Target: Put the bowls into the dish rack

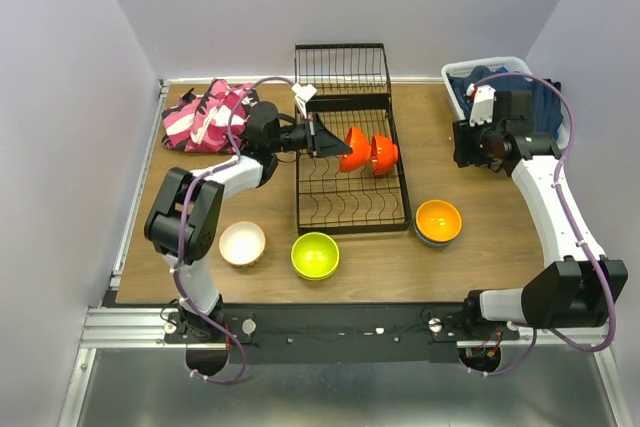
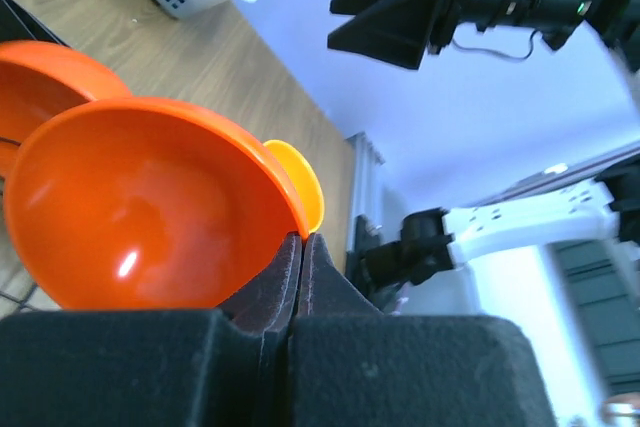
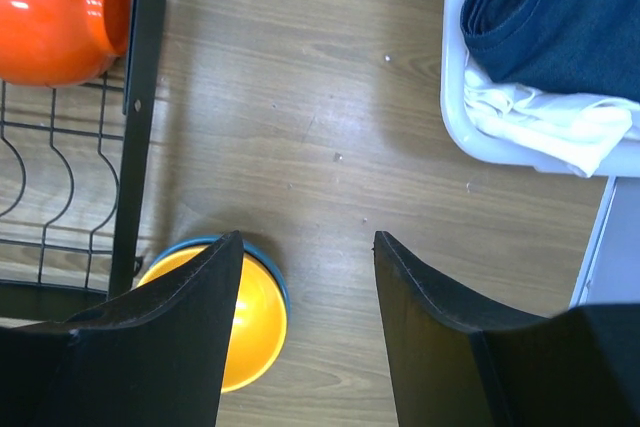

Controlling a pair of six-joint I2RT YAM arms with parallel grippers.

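The black wire dish rack point(image 1: 349, 202) stands mid-table. Two red-orange bowls stand on edge in it, side by side. My left gripper point(image 1: 328, 138) is shut on the rim of the left one point(image 1: 354, 149); the other point(image 1: 384, 154) is just right of it. In the left wrist view my gripper point(image 2: 302, 239) pinches that bowl's rim point(image 2: 150, 207). An orange bowl point(image 1: 438, 218) nests in a blue bowl point(image 3: 270, 259) right of the rack. A lime green bowl point(image 1: 315, 255) and a cream-white bowl point(image 1: 242, 243) sit near the front. My right gripper point(image 3: 305, 247) is open and empty above the table.
A white laundry basket point(image 1: 456, 75) with dark blue and white cloth stands at the back right, close to my right wrist. A pink patterned cloth point(image 1: 205, 117) lies at the back left. The rack's upright wire section point(image 1: 342, 69) rises at the back.
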